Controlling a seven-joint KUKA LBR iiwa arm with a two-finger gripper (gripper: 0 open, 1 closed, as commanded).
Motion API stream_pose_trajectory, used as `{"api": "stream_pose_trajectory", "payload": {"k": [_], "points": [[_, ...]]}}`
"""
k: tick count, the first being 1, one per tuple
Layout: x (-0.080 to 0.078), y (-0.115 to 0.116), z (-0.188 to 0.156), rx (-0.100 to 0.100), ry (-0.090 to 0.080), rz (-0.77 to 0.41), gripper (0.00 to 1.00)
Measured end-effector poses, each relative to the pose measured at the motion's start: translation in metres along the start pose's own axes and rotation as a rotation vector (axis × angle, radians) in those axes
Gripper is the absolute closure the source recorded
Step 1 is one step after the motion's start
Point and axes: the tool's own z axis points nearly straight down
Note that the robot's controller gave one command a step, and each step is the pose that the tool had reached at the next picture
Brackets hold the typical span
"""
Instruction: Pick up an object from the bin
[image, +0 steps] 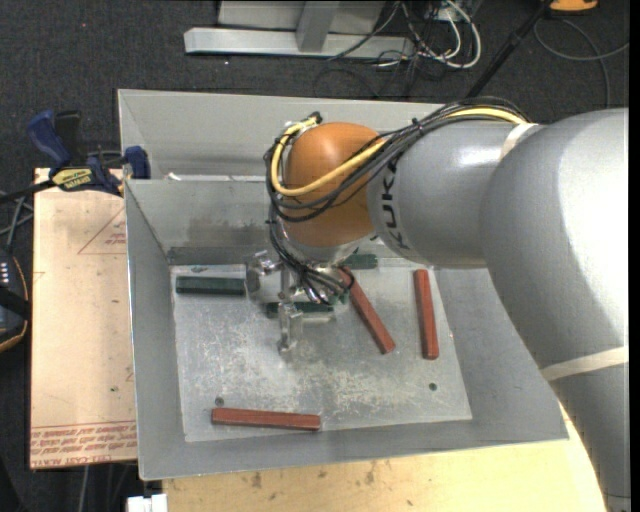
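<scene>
Three red-brown bars and at least two dark green ones, loose on the floor of a grey metal bin (150, 300).

Writing: "KUKA" in dark letters on the silver arm (480, 200), running up its casing just right of the orange cover (325, 185). No other lettering can be read.

Hidden or unclear: the gripper (288, 340) hangs close over the bin's centre. Whether it is released or clenched cannot be told, as the wrist and its yellow and black cables (300, 190) screen it from above. A short green piece (318, 311) shows just at 3 o'clock of the gripper, mostly covered. Its full length and its contact with the gripper cannot be made out.

Item nearest the gripper: slanted red-brown bar (370, 320), at 3 o'clock of it, long axis from 11 to 5 o'clock, upper end lost under the wrist.

Other stock:
- Upright red-brown bar (428, 314), at the bin's 3 o'clock, axis 12 to 6.
- Flat red-brown bar (265, 418), at the bin's 7 o'clock near the front wall, axis 9 to 3.
- Long green bar (210, 285), at 9 o'clock, axis 9 to 3.
</scene>
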Motion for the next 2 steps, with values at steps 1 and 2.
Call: {"api": "stream_pose_trajectory", "payload": {"k": [1, 2], "points": [[0.0004, -0.0386, 0.01, 0.001, 0.002, 0.001, 1.0], [0.0004, -0.0386, 0.0101, 0.001, 0.002, 0.001, 1.0]]}}
